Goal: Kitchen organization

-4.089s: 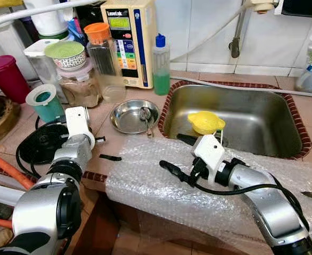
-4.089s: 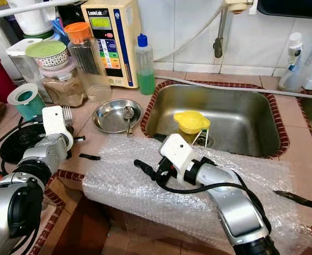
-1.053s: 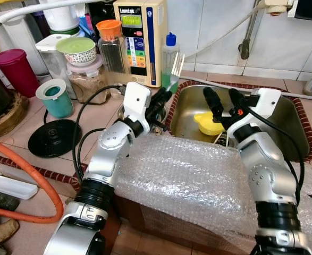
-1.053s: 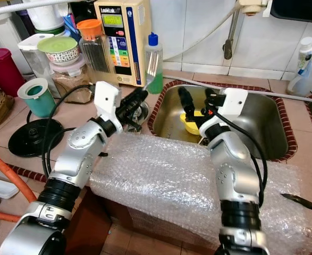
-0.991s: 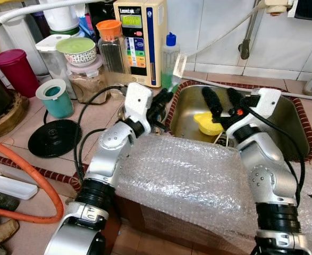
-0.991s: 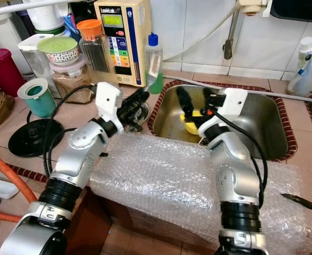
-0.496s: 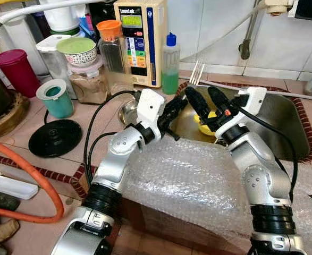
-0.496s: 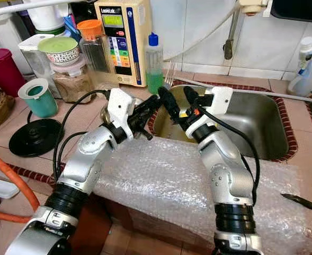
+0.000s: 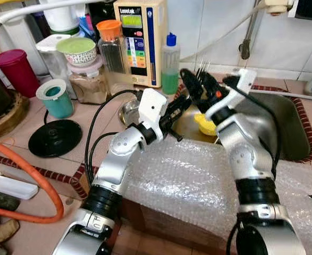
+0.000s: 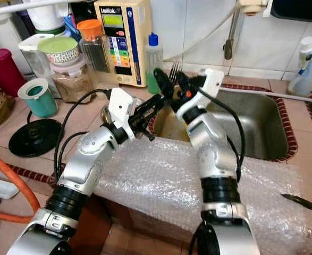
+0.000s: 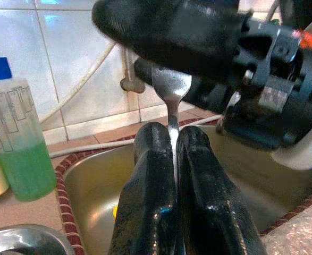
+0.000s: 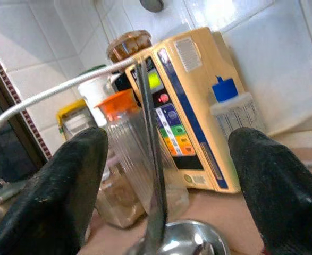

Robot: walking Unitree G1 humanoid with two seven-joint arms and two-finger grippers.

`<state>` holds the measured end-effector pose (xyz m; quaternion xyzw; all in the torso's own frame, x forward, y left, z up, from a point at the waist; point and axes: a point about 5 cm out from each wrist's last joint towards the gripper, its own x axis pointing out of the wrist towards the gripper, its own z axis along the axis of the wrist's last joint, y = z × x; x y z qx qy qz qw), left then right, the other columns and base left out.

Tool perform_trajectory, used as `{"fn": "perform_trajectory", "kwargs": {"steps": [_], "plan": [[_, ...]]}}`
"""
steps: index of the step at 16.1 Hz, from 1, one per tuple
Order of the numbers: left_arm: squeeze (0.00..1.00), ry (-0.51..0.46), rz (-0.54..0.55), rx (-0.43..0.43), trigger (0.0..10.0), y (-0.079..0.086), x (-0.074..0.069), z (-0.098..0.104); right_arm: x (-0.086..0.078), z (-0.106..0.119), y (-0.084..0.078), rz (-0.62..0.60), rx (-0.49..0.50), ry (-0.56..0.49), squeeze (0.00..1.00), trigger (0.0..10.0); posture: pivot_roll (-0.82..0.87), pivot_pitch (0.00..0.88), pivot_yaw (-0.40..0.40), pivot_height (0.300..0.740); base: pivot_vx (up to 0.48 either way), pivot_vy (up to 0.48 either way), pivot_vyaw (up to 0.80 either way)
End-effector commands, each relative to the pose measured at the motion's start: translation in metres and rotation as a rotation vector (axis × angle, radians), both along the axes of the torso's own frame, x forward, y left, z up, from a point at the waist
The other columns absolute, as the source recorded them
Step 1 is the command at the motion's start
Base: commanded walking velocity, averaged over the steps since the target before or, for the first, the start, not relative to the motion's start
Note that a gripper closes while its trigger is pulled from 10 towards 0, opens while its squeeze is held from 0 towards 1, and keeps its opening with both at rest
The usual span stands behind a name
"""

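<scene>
Fork (image 11: 171, 93) is standing upright in the left gripper (image 11: 174, 159), handle pinched between the two closed fingers, tines pointing up. Left gripper is sitting over the near-left corner of the sink (image 9: 283, 125), just past the bubble wrap (image 9: 198, 180) covering the counter edge.

Right gripper (image 10: 170, 81) is hovering directly above and just beyond the left gripper, fingers spread wide, one to each side of the fork's upper part. Right wrist view is showing the fork shaft running up between the two spread fingers (image 12: 65, 180) without touching either, though the shaft is blurred there, so contact at the tines cannot be ruled out. Tines are poking up just above the right gripper's fingers in the head views.

Beyond both grippers, against the tiled wall: green soap bottle (image 9: 170, 64) with blue cap, and beside it the cream-coloured appliance (image 9: 140, 40) with a lit display. Yellow object (image 9: 203, 123) is lying in the sink below the right gripper. Steel bowl (image 9: 128, 110) is sitting on the counter, partly hidden behind the left arm.
</scene>
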<state>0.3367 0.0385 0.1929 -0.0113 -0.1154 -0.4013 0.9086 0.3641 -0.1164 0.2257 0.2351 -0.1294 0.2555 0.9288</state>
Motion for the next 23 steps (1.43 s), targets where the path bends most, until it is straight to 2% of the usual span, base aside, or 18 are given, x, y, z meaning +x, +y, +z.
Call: {"fn": "perform_trajectory", "kwargs": {"steps": [1, 3, 5, 6, 9, 11, 14, 16, 19, 20, 22, 23], "plan": [[0.0, -0.019, 0.026, 0.011, 0.0, 0.002, 0.0, 0.002, 0.002, 0.004, 0.0, -0.008, 0.02, -0.004, 0.0, 0.0, 0.06, 0.0, 0.092, 0.74, 0.0, 0.0, 0.0], [0.0, -0.028, 0.081, 0.011, 0.0, 0.007, 0.006, 0.003, 0.003, -0.002, -0.002, -0.032, 0.011, 0.032, 0.0, 0.0, 0.05, 0.0, 0.094, 0.74, 0.0, 0.0, 0.0], [0.0, -0.032, 0.086, 0.014, 0.0, 0.008, 0.008, 0.004, 0.001, -0.008, -0.004, -0.038, 0.008, 0.049, 0.0, 0.0, 0.05, 0.0, 0.097, 0.74, 0.0, 0.0, 0.0], [0.0, -0.034, 0.088, 0.016, 0.8, 0.008, 0.009, 0.004, 0.0, -0.012, -0.005, -0.041, 0.004, 0.055, 0.0, 0.0, 0.04, 0.0, 0.101, 0.74, 0.0, 0.0, 0.0], [0.0, -0.047, 0.079, 0.016, 0.8, 0.004, 0.011, 0.007, -0.003, -0.021, -0.009, -0.044, 0.0, 0.076, 0.0, 0.0, 0.04, 0.0, 0.111, 0.74, 0.0, 0.0, 0.0], [0.0, -0.052, 0.074, 0.011, 1.3, 0.001, 0.012, 0.009, -0.007, -0.026, -0.012, -0.043, 0.003, 0.093, 0.0, 0.0, 0.03, 0.0, 0.113, 0.74, 0.0, 0.0, 0.0], [0.0, -0.058, 0.066, 0.004, 1.1, -0.001, 0.012, 0.01, -0.009, -0.032, -0.016, -0.054, 0.008, 0.108, 0.0, 0.0, 0.03, 0.0, 0.112, 0.74, 0.0, 0.0, 0.0], [0.0, -0.057, 0.043, -0.012, 0.5, -0.004, 0.01, 0.01, -0.008, -0.032, -0.017, -0.055, 0.019, 0.111, 0.0, 0.0, 0.03, 0.0, 0.11, 0.74, 0.0, 0.0, 0.0], [0.0, -0.058, 0.008, -0.022, 1.1, -0.01, 0.007, 0.009, -0.006, -0.032, -0.017, -0.058, 0.03, 0.115, 0.0, 0.0, 0.03, 0.0, 0.108, 0.74, 0.0, 0.0, 0.0], [0.0, -0.055, 0.003, -0.023, 3.8, -0.011, 0.007, 0.008, -0.006, -0.032, -0.018, -0.063, 0.032, 0.114, 0.0, 0.0, 0.03, 0.0, 0.108, 0.74, 0.0, 0.0, 0.0], [0.0, -0.049, 0.006, -0.028, 8.0, -0.012, 0.008, 0.008, -0.003, -0.029, -0.021, -0.085, 0.036, 0.11, 0.0, 0.0, 0.03, 0.0, 0.103, 0.74, 0.0, 0.0, 0.0], [0.0, -0.052, 0.006, -0.028, 9.3, -0.012, 0.009, 0.009, -0.002, -0.028, -0.024, -0.105, 0.038, 0.11, 0.0, 0.0, 0.03, 0.0, 0.101, 0.74, 0.0, 0.0, 0.0]]}}
